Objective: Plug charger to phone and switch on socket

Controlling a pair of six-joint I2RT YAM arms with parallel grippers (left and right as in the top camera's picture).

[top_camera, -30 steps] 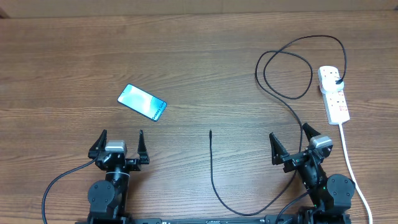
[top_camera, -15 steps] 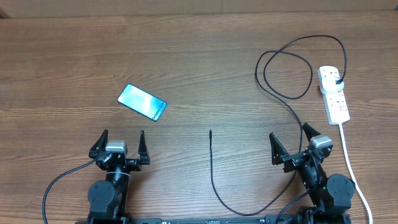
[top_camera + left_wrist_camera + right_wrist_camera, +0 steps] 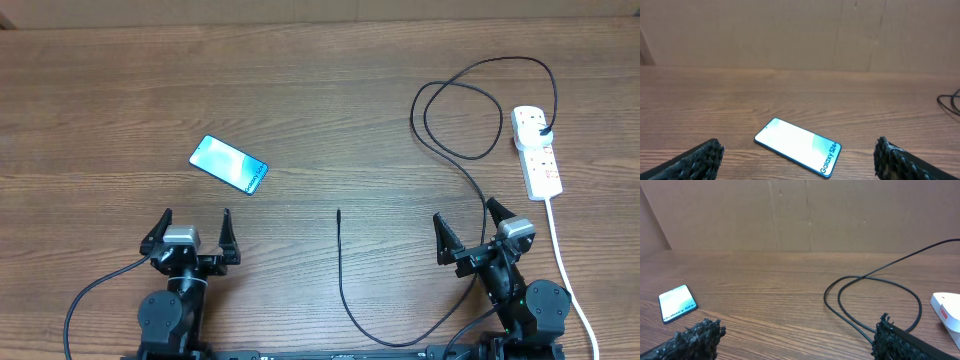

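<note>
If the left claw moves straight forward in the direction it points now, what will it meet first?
Hard to say whether the phone or something beyond it: in the left wrist view the phone lies flat on the table just ahead, roughly centred before the open left claw. The claw's height is unclear, so it might meet the phone or pass over it.

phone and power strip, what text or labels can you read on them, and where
"Galaxy S24+": on the phone screen, near one short end, read in the left wrist view.
Power strip: small red marks only, any lettering too small to read.
No other text visible.
</note>
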